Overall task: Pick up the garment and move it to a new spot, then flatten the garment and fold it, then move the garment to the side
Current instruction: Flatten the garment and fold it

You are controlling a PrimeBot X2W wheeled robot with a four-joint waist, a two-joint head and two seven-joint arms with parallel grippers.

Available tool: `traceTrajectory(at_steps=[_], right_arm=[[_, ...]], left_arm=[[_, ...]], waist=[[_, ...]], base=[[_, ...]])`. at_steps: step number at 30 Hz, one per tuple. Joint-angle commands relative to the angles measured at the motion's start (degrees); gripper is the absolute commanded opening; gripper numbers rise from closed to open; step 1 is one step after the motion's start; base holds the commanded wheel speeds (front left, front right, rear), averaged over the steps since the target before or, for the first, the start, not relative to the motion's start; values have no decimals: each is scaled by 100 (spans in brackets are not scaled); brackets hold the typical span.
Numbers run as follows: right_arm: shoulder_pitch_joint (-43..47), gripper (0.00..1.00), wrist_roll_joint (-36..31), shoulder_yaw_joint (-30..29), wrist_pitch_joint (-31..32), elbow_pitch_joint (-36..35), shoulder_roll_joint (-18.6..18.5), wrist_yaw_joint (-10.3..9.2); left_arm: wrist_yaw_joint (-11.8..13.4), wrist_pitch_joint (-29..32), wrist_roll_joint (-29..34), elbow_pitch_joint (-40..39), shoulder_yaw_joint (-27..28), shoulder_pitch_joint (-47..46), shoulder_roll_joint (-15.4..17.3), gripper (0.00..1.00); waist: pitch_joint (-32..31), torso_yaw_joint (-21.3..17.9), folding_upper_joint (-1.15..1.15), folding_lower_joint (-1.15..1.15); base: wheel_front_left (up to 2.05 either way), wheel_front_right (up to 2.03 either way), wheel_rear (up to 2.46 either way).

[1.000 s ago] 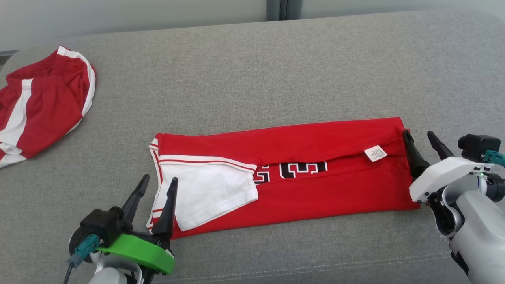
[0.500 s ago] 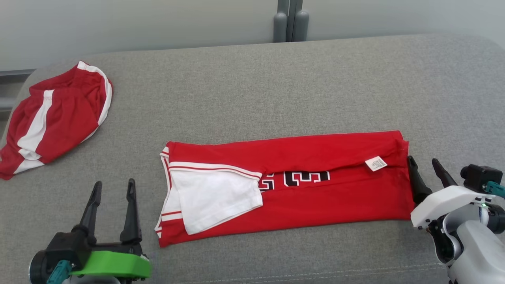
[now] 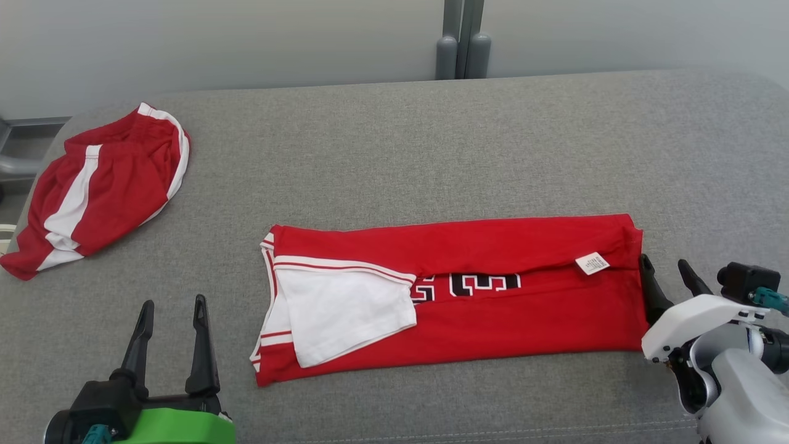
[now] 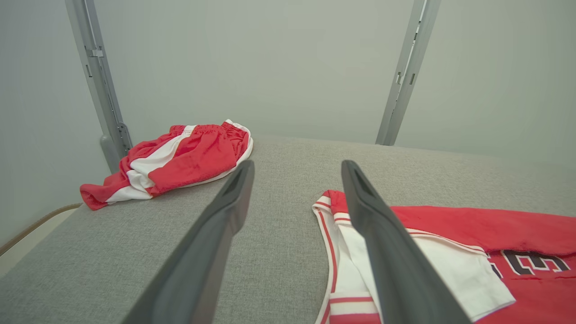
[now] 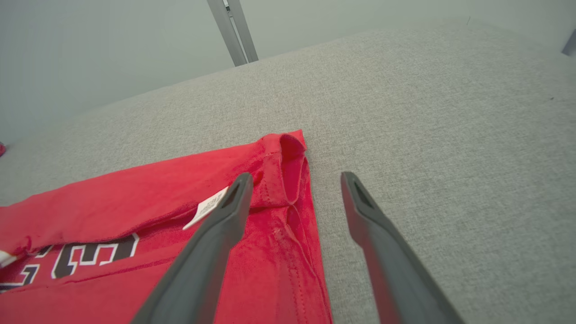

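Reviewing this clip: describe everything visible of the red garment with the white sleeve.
The red knit jersey lies folded into a long flat band on the grey fabric surface, its white sleeve toward the robot's left, edged with red-and-white striped trim. Black, white-outlined lettering peeks from under the folded-over upper flap, and a small white label sits near the right end. The open right gripper stands at its right edge; contact is unclear.

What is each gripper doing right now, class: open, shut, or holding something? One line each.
Left gripper: open, holding nothing, apart from the jersey.
Right gripper: open, holding nothing, at the jersey's right edge.
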Motion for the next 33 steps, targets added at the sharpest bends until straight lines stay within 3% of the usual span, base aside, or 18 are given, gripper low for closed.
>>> traceTrajectory(at_steps=[1,22,23,24,26,33], right_arm=[[-135,100,-43,-21,36,54,13,-6],[-1078,100,-84,75,524,1755,145,-6],[-1115,91,-58,81,526,1806,147,-6],[-1146,57,-44,97,519,1842,139,-6],[-1169,0,-5,139,492,1911,141,-6],[-1267,0,175,274,310,1964,71,-7]], left_arm=[[-25,2,42,13,8,18,-1,100],[-103,2,-23,115,-120,-283,-35,100],[-103,2,-21,119,-127,-291,-35,100],[-105,2,-23,123,-129,-299,-34,100],[-107,2,-25,133,-138,-314,-35,100],[-112,2,-10,170,-107,-331,-34,100]], waist=[[21,20,0,0],[378,319,0,0],[390,322,0,0],[404,326,0,0],[427,334,0,0],[444,312,0,0]], base=[[0,0,0],[0,0,0],[0,0,0],[0,0,0],[0,0,0],[0,0,0]])
